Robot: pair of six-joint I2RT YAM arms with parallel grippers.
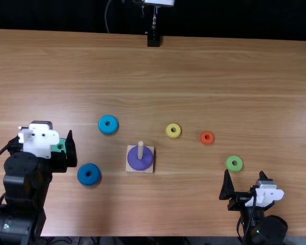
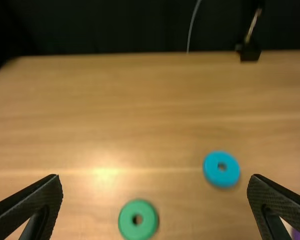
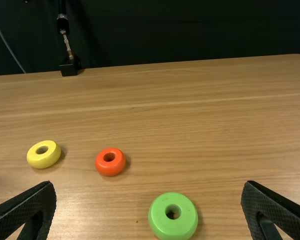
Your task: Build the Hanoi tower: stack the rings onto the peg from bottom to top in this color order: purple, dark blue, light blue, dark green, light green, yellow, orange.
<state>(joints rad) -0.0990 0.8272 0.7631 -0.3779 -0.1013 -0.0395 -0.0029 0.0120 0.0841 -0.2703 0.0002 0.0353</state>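
The left gripper (image 1: pixel 45 130) hangs open above the table's left part, partly over the dark green ring (image 1: pixel 59 145). In the left wrist view my open left gripper (image 2: pixel 155 179) frames that dark green ring (image 2: pixel 138 219) and the light blue ring (image 2: pixel 221 169). A purple ring (image 1: pixel 140 158) sits around the peg (image 1: pixel 140 148) on its base (image 1: pixel 130 166). The dark blue ring (image 1: pixel 89 174) lies left of the base. Open and holding nothing, the right gripper (image 1: pixel 245 174) is beside the light green ring (image 1: pixel 234 163); also the right gripper (image 3: pixel 149 184) in its wrist view.
Right of the peg, the yellow ring (image 1: pixel 173 130) and orange ring (image 1: pixel 207 137) lie flat and apart. Behind them a black stand (image 1: pixel 153 39) is at the far edge of the wooden table (image 1: pixel 194 66).
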